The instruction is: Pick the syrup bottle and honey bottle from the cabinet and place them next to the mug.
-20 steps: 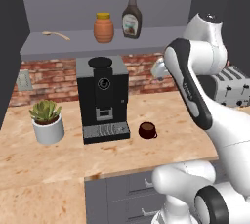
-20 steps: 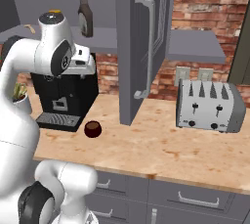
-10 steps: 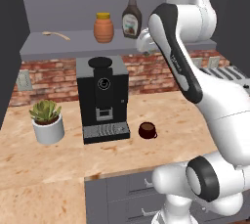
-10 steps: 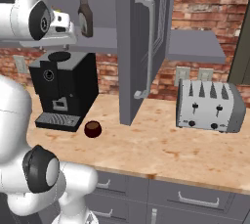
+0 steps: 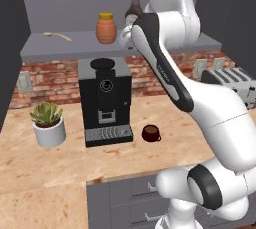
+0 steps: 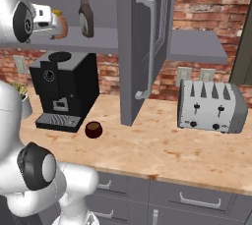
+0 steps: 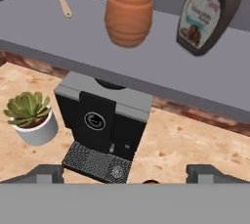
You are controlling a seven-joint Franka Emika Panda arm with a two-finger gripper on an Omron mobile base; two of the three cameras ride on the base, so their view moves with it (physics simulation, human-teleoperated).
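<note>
The squat orange honey bottle (image 5: 106, 28) (image 7: 129, 11) with a yellow lid stands on the grey cabinet shelf (image 5: 60, 44) (image 7: 58, 32). Right of it is the dark brown syrup bottle (image 5: 133, 9) (image 6: 86, 14) (image 7: 209, 12), partly behind my arm in the left base view. My gripper (image 7: 126, 175) (image 6: 50, 20) hovers open at shelf height in front of both bottles, nothing between its fingertips (image 7: 48, 173). The small maroon mug (image 5: 150, 133) (image 6: 93, 129) sits on the counter, right of the coffee machine.
A black coffee machine (image 5: 105, 100) (image 7: 103, 120) stands under the shelf, a potted succulent (image 5: 48, 123) to its left. A wooden spoon (image 7: 61, 0) lies on the shelf. An open grey cabinet door (image 6: 145, 47) hangs mid-counter, a toaster (image 6: 211, 106) to its right.
The arm has swung up and to the left, from beside the coffee machine to shelf height in front of the bottles. The gripper has stayed open.
</note>
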